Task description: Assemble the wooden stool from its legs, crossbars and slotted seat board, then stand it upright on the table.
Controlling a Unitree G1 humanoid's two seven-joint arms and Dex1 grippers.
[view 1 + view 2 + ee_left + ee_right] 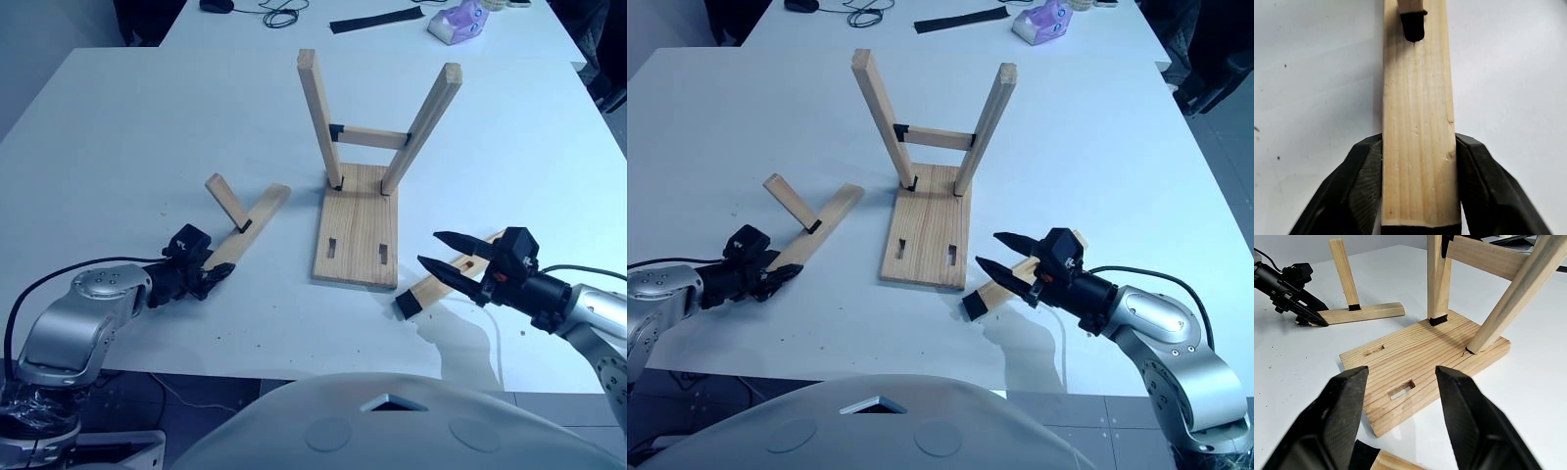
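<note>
Head view: seat board (358, 227) lies flat mid-surface (127, 127), long axis 12-to-6. Two upright legs (319, 117) (423, 127) stand in its 12 o'clock end, splayed apart toward their tops, with a crossbar (370, 137) joining them partway up; the two slots at its 6 o'clock end are open. At the board's 9 o'clock, apart from it, the left loose leg (253, 223) lies flat with a short stub crossbar (227, 201) sticking up from it and tilted. We see the left gripper (211, 279) at that leg's 7 o'clock end. At the board's 4 o'clock, the right loose leg (429, 287) lies flat, black-capped end near the board's corner. The right gripper (443, 257) sits over it, fingers spread and pointing toward 9 o'clock; it isn't touching the leg. Left wrist view: both black fingers (1361, 186) are pressed against the sides of the left loose leg near its black-capped end, so the gripper is clamped on it; the leg rests on the surface. Right wrist view: fingers (1347, 406) are wide apart with nothing between them, facing the seat board's two open slots (1400, 389); the end of the right loose leg shows just beneath the gripper.
</note>
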